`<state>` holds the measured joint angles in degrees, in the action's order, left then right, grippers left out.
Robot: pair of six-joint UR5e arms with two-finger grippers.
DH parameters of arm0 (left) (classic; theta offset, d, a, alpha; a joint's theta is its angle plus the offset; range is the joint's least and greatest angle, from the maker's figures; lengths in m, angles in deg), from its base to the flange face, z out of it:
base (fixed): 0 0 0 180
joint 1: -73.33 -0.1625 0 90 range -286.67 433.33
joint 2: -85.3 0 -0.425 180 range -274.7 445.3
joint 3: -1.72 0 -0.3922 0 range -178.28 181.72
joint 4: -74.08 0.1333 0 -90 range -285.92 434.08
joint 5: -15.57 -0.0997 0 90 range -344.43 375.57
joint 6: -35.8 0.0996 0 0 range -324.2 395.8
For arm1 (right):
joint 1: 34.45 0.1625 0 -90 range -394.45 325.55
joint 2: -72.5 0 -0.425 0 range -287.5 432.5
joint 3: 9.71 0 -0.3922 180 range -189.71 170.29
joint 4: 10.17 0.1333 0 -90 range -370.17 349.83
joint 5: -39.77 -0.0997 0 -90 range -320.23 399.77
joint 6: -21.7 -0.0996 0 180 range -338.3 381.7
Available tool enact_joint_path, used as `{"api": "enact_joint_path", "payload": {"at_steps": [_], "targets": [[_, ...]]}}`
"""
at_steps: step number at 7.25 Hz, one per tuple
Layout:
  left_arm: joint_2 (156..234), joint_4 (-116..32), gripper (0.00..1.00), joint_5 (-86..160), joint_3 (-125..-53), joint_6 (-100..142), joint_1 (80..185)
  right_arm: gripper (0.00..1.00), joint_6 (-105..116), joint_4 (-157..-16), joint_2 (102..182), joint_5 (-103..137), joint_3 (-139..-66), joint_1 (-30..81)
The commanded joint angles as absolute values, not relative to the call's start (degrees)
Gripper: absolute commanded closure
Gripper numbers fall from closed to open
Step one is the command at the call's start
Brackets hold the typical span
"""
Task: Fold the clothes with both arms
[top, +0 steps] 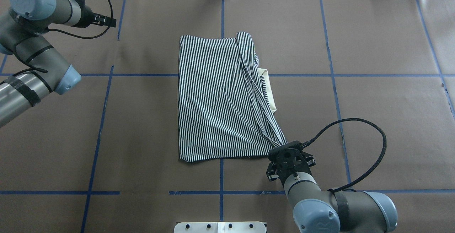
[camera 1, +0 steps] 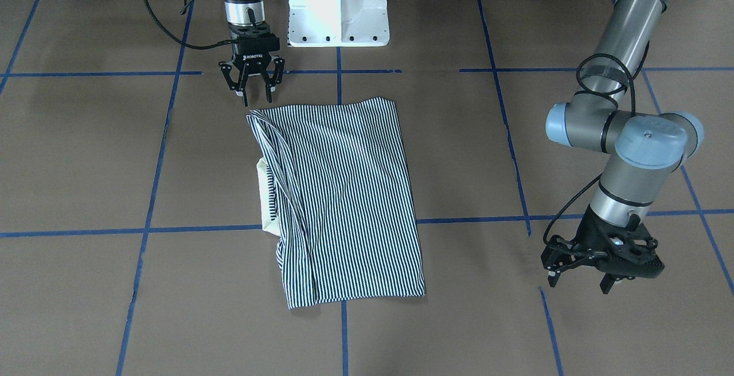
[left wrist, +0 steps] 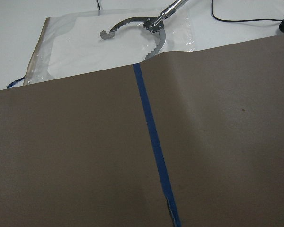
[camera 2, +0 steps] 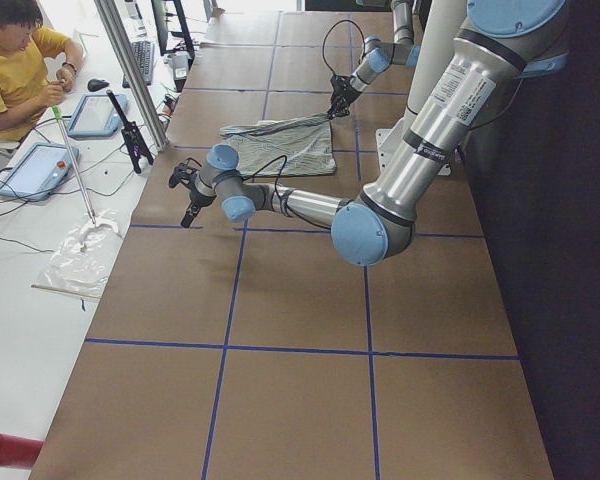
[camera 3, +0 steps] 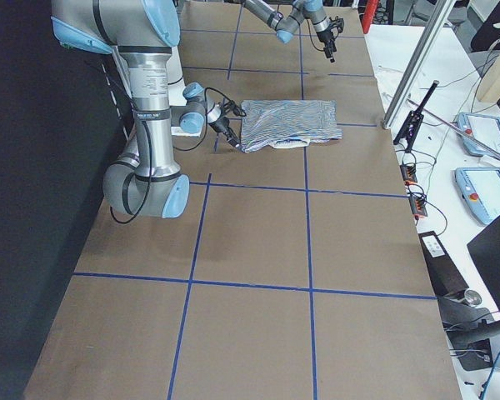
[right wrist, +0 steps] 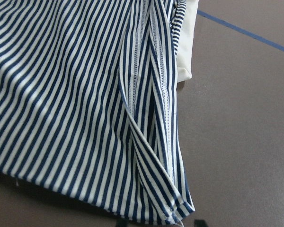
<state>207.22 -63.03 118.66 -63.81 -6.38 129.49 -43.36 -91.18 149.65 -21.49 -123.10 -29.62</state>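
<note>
the short-sleeved polo shirt with thin navy-and-white stripes (camera 1: 350, 192) lies folded into a long rectangle in the middle of the table covered with brown paper and blue tape lines (camera 1: 86, 152). it lies flat, with one short end toward my side of the table and the other toward the far edge. its plain cream collar (camera 1: 265, 192) sticks out from under the folded layers, on the long side that faces the table's right end.

my right black two-finger gripper (camera 1: 257, 98) points down just beside the shirt's corner that is nearest to my white pedestal base (camera 1: 338, 9), on the right-end side. its jaws stand apart and nothing is between them. as far as i can see, the fingertips do not touch the cloth. in the right wrist view this striped corner is directly below the camera.

my left black gripper (camera 1: 580, 281) hangs well apart from the shirt, near the far edge, toward the table's left end. its jaws are also wide apart and hold nothing. the left wrist view shows only paper, one tape line and, beyond the table's edge, a clear plastic sheet (left wrist: 71, 52) with a grey metal tool with toothed curved jaws (left wrist: 154, 24) on it.
</note>
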Motion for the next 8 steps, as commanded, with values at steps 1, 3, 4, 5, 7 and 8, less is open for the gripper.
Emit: {"api": "enact_joint_path", "payload": {"at_steps": [1, 3, 4, 5, 7, 8], "targets": [[207.1, -63.0, 0.00, 118.7, -63.8, -6.4, 129.5, 0.00, -41.2, -92.0, 144.0, -27.6, -122.5, -24.2], [207.1, -63.1, 0.00, 118.7, -63.9, -6.4, 129.4, 0.00, -32.6, -91.7, 137.8, -30.3, -115.5, -18.7], [207.1, -63.1, 0.00, 118.7, -63.9, -6.5, 129.4, 0.02, -32.2, -91.8, 136.7, -30.7, -115.1, -18.5], [207.1, -63.1, 0.00, 118.7, -64.1, -7.5, 129.4, 0.30, -31.4, -91.7, 136.6, -30.7, -114.1, -18.3], [207.1, -63.1, 0.00, 118.7, -64.3, -7.8, 129.3, 0.47, -29.8, -91.7, 136.0, -30.8, -111.9, -18.1], [207.2, -63.1, 0.00, 118.7, -64.3, -7.8, 129.2, 0.47, -29.7, -91.6, 136.0, -30.8, -111.3, -18.1]]}}
